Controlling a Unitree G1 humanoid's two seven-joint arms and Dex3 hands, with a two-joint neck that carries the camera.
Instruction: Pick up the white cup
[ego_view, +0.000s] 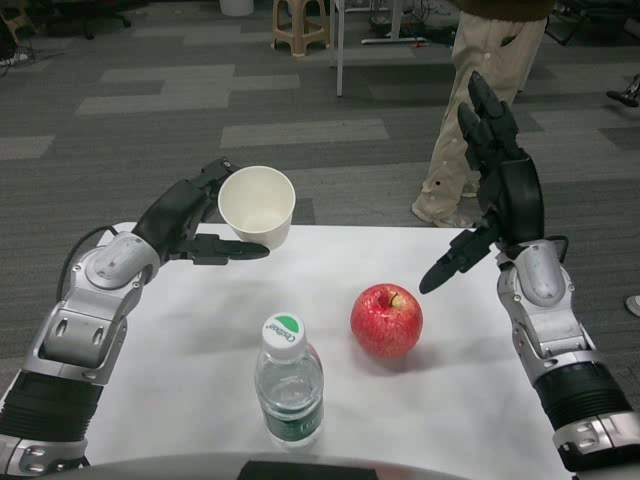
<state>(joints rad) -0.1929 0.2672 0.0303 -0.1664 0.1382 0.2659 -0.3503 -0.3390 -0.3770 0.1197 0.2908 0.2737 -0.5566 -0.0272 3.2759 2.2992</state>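
Left hand (200, 225) has the white cup (257, 206) gripped between thumb and fingers, lifted at the far left edge of the white table (180, 350). Right hand (495, 185) hangs spread, holding nothing, beyond the red apple (386, 320) and water bottle (288, 385).
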